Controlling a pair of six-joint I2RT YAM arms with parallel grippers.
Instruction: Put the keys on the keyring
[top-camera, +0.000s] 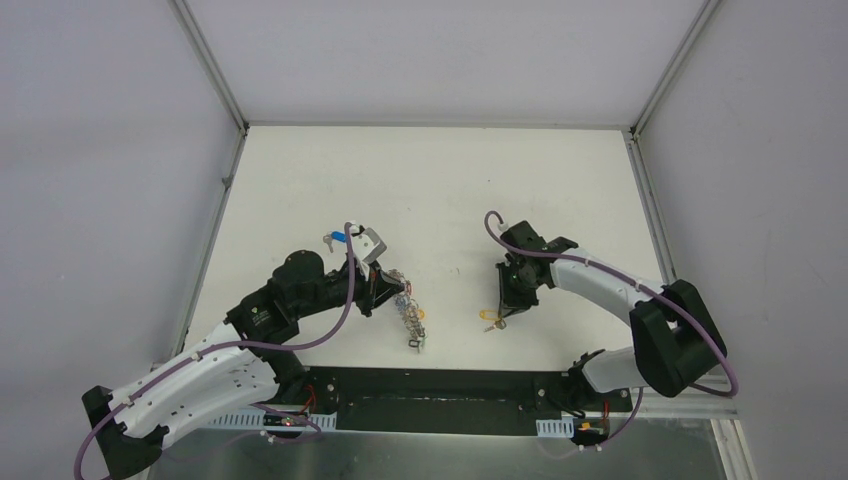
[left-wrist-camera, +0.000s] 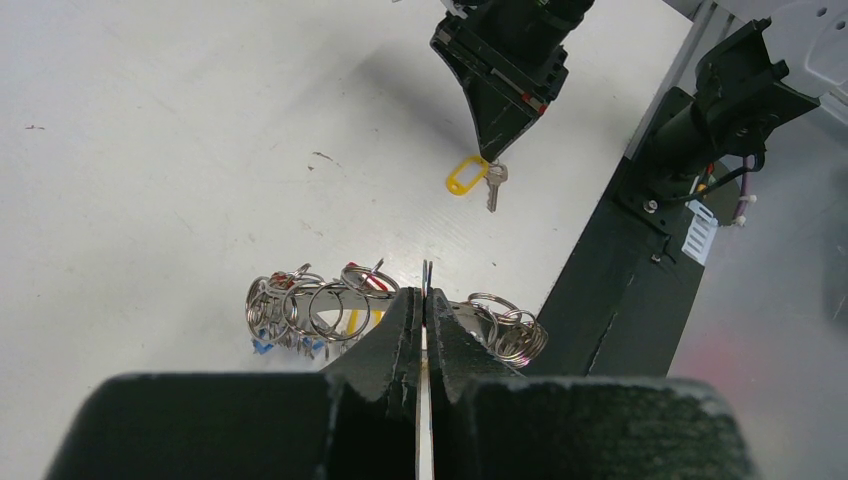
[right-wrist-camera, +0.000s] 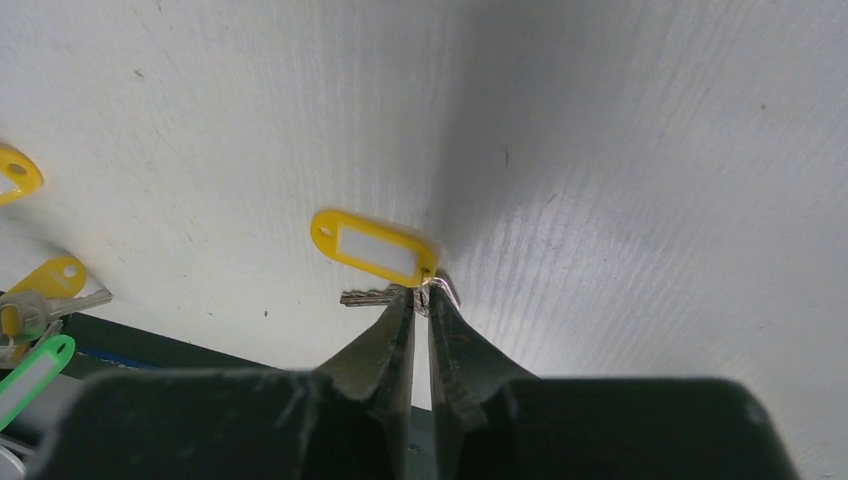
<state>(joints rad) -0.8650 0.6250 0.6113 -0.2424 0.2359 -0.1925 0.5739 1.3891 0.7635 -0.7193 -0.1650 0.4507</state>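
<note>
The keyring (top-camera: 411, 318) is a silvery chain of rings with red, blue and yellow tags, hanging from my left gripper above the white table. My left gripper (top-camera: 385, 288) is shut on a thin ring of it. In the left wrist view the ring edge stands up between the shut jaws of the left gripper (left-wrist-camera: 426, 292), and the keyring (left-wrist-camera: 318, 305) spreads to both sides. My right gripper (top-camera: 513, 303) is shut on the head of the yellow-tagged key (top-camera: 490, 320), low at the table. The right wrist view shows that gripper (right-wrist-camera: 421, 296), the yellow tag (right-wrist-camera: 375, 248) and the key blade (right-wrist-camera: 365, 296).
A blue-tagged key (top-camera: 336, 239) lies on the table beside my left wrist. The black base rail (top-camera: 430, 392) runs along the near edge. Yellow (right-wrist-camera: 52, 278) and green (right-wrist-camera: 32, 374) tags show at the left of the right wrist view.
</note>
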